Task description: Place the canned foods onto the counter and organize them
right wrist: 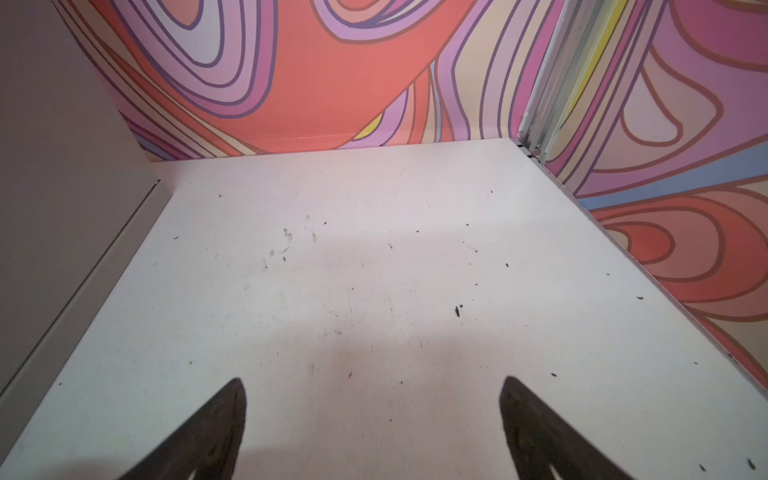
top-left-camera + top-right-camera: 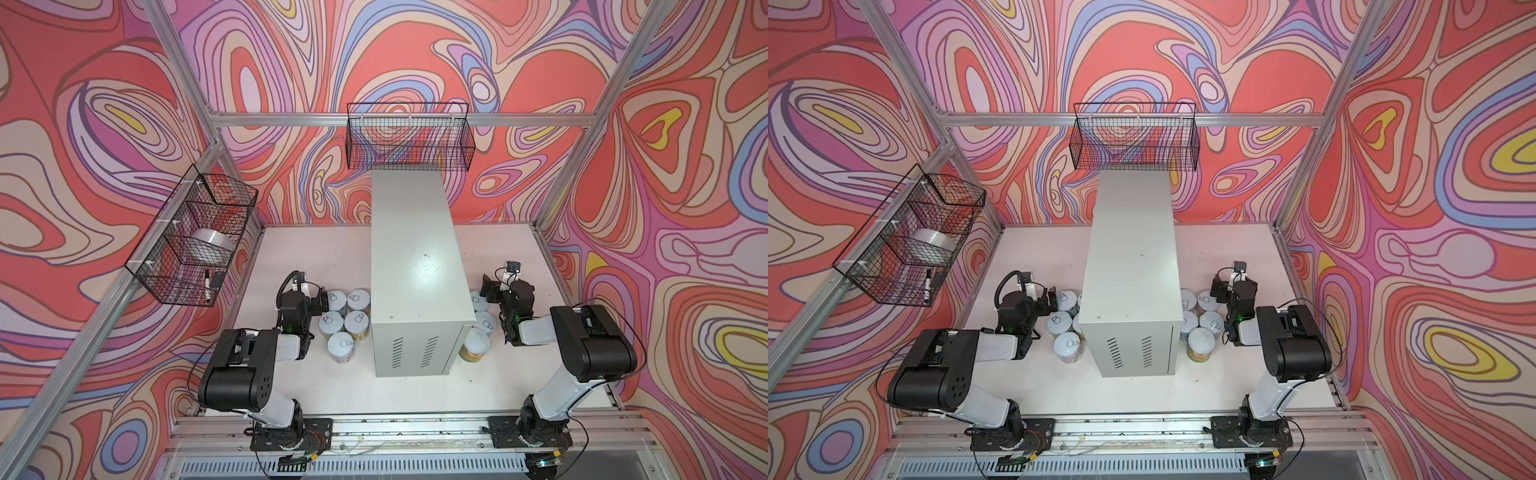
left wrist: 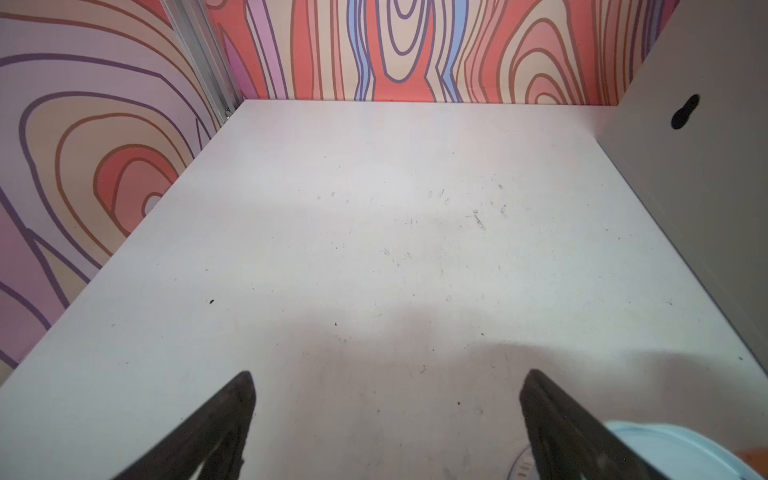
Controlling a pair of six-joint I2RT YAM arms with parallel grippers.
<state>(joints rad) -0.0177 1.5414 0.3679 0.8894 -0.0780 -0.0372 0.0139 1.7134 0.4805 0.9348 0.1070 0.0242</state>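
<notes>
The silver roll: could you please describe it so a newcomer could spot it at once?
Find the tall light-grey metal cabinet on the white tabletop, then the black wire basket on the left wall. The silver roll lies in its middle compartment: broad, round, silvery, unlike the slim black marker next door.

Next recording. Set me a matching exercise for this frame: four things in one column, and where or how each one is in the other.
Things:
1. silver roll
2. canned foods
3. left tool
4. rear wire basket

States:
A. open, holding nothing
B. hung on the back rail
C. standing on the white tabletop beside the counter
D. inside the side wire basket

Pairs: 1-D; 2-C; 3-A; 4-B
</notes>
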